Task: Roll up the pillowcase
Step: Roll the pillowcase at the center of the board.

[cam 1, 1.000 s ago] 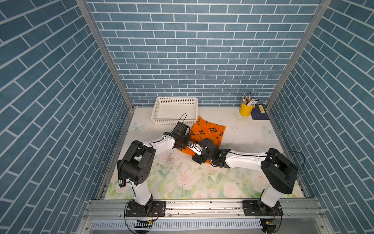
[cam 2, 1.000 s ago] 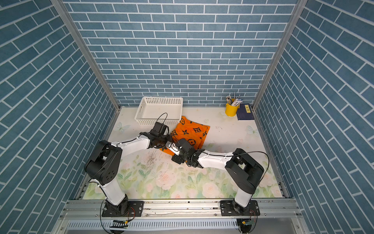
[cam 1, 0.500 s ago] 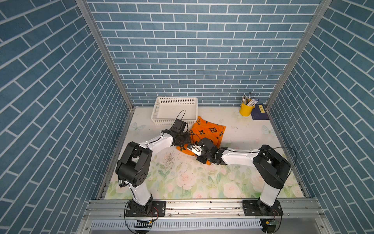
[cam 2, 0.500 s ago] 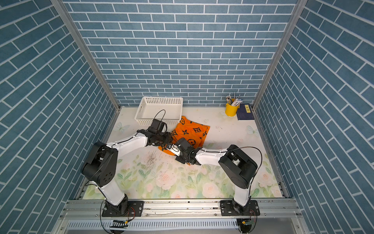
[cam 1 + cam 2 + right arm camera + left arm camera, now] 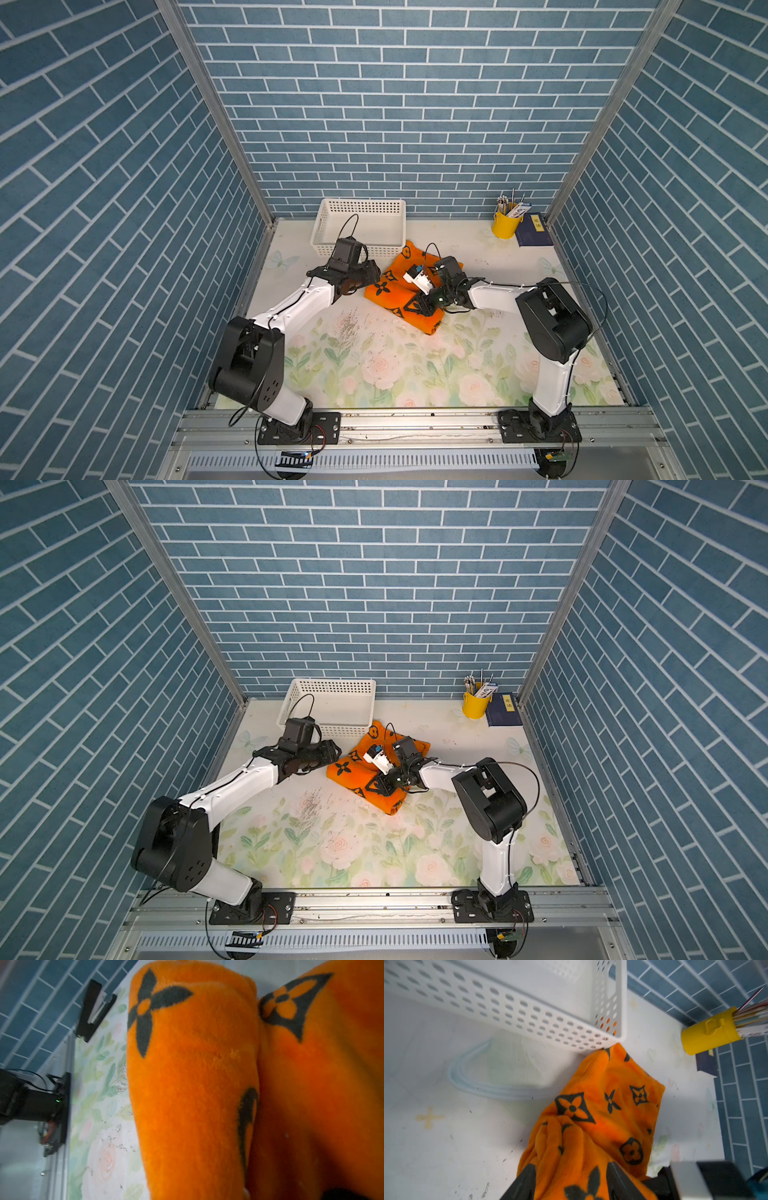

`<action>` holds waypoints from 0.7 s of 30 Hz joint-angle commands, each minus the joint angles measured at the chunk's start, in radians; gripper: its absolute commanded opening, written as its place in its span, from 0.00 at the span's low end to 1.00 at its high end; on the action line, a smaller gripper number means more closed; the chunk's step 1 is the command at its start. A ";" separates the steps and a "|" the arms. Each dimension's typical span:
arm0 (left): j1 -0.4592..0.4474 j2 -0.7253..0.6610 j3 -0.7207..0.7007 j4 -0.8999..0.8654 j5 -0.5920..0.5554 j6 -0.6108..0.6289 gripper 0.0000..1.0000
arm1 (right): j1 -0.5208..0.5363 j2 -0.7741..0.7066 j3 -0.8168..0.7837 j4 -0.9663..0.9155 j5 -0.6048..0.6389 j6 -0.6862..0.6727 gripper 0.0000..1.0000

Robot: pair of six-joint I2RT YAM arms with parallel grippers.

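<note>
While the pillowcase (image 5: 409, 293) lies bunched at the middle of both top views, on the floral desk (image 5: 374, 365) just below the white basket (image 5: 360, 226), its near edge is curled into a thick roll that fills the right wrist view (image 5: 191, 1084); one orange corner touches the basket's corner in the left wrist view (image 5: 610, 1051). The left end effector (image 5: 571, 1184) sits at the lower edge of the left wrist view, its dark fingers (image 5: 523, 1182) standing partly apart and empty above the orange fabric; in a top view it (image 5: 365, 276) is near the fabric's left edge. The right end effector (image 5: 424, 301) rests on the roll at the centre of a top view; its fingers are hidden by fabric and by its own body, so whether it is closed on the cloth I cannot tell. A yellow cup (image 5: 505, 224) of pens stands at the upper right of the desk, with a dark blue book (image 5: 534, 235) just beside it.
</note>
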 commanded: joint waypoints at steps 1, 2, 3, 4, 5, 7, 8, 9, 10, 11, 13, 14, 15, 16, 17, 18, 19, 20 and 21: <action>-0.043 0.064 0.003 0.058 0.019 -0.003 0.58 | -0.048 0.087 0.006 -0.041 -0.085 0.094 0.23; -0.061 0.093 0.014 0.064 0.015 -0.004 0.57 | -0.055 0.088 0.000 -0.029 -0.087 0.108 0.29; -0.075 0.117 0.025 0.067 0.014 -0.005 0.57 | -0.058 0.082 -0.005 -0.019 -0.078 0.119 0.38; -0.089 0.147 0.039 0.067 0.011 -0.004 0.56 | -0.059 0.071 -0.011 -0.017 -0.058 0.121 0.48; -0.101 0.178 0.052 0.065 0.006 -0.008 0.56 | -0.059 0.054 -0.015 -0.023 -0.028 0.114 0.55; -0.117 0.233 0.079 0.053 0.003 -0.010 0.55 | -0.057 0.001 -0.029 -0.026 0.061 0.098 0.64; -0.123 0.254 0.092 0.047 -0.001 -0.010 0.54 | -0.050 -0.035 -0.040 -0.030 0.121 0.079 0.68; -0.126 0.271 0.099 0.043 -0.006 -0.013 0.54 | -0.042 -0.075 -0.050 -0.031 0.178 0.065 0.70; -0.129 0.286 0.105 0.039 -0.006 -0.014 0.54 | -0.028 -0.121 -0.064 -0.032 0.268 0.039 0.73; -0.129 0.296 0.109 0.039 -0.006 -0.013 0.54 | -0.007 -0.167 -0.075 -0.036 0.364 0.008 0.76; -0.129 0.307 0.115 0.038 -0.010 -0.011 0.54 | 0.050 -0.241 -0.096 -0.035 0.555 -0.069 0.80; -0.129 0.310 0.118 0.037 -0.010 -0.009 0.54 | 0.085 -0.276 -0.111 -0.024 0.659 -0.120 0.83; -0.129 0.315 0.119 0.036 -0.011 -0.006 0.54 | 0.125 -0.300 -0.128 -0.004 0.751 -0.159 0.91; -0.129 0.319 0.122 0.036 -0.012 -0.005 0.54 | 0.164 -0.320 -0.149 0.022 0.832 -0.217 0.92; -0.128 0.322 0.125 0.037 -0.011 -0.004 0.54 | 0.200 -0.331 -0.167 0.044 0.900 -0.267 0.94; -0.129 0.327 0.128 0.034 -0.012 -0.003 0.54 | 0.228 -0.332 -0.176 0.062 0.950 -0.303 0.94; -0.129 0.330 0.129 0.032 -0.013 0.001 0.54 | 0.254 -0.322 -0.183 0.073 0.990 -0.346 0.95; -0.128 0.332 0.131 0.032 -0.012 0.002 0.54 | 0.278 -0.310 -0.183 0.078 1.019 -0.378 0.95; -0.128 0.331 0.131 0.030 -0.012 0.003 0.54 | 0.294 -0.294 -0.183 0.082 1.037 -0.404 0.95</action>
